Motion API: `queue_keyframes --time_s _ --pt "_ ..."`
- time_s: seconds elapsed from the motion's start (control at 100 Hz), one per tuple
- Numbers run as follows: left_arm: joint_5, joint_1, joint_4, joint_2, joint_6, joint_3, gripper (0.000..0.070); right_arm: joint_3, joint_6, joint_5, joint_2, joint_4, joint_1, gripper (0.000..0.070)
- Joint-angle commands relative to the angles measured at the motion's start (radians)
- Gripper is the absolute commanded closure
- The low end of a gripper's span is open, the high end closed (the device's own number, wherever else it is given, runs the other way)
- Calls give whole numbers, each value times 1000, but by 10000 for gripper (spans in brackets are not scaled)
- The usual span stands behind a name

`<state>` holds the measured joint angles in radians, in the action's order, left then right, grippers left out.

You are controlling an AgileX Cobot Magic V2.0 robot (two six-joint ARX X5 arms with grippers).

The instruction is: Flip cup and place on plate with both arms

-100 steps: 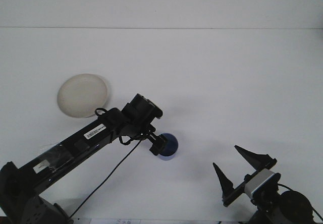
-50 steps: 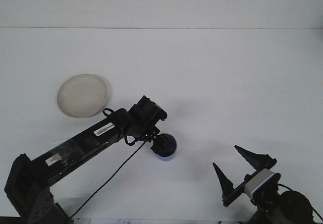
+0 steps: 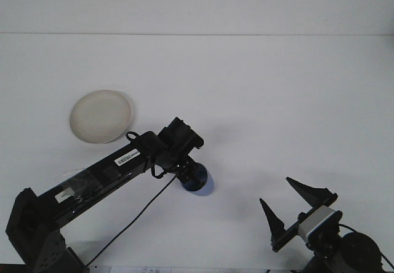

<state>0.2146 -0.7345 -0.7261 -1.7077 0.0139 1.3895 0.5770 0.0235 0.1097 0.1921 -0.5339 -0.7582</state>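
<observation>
A blue cup (image 3: 201, 188) sits on the white table just left of centre, near the front. The end of my left gripper (image 3: 193, 176) covers its top, and the dark fingers are closed on it. The cup looks tipped, with a pale blue face turned toward the camera. A round off-white plate (image 3: 100, 115) lies at the left, well apart from the cup. At the lower right my right gripper (image 3: 274, 190) stands open, holding nothing and pointing up and left.
The left arm (image 3: 104, 168) runs diagonally from the lower left corner to the cup, with a black cable hanging beneath it. The table's far edge (image 3: 197, 34) meets a white wall.
My left gripper came down over the cup and closed on it. The cup shifted slightly left and toward the front, and now shows a paler face. The right arm has not moved.
</observation>
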Motion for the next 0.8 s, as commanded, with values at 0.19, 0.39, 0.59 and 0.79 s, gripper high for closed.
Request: queue_keyframes --time_s 0.19,0.39,0.59,0.79 --pt "-97 95 -123 128 60 154 695 5 10 4 5 10 -8 130" --pt "-191 317 -219 200 73 290 696 5 10 4 5 10 -8 130" --pt "-194 590 -212 177 51 317 696 5 10 4 5 10 -8 130" --pt "-194 760 -204 66 30 317 696 5 10 4 5 10 -8 130"
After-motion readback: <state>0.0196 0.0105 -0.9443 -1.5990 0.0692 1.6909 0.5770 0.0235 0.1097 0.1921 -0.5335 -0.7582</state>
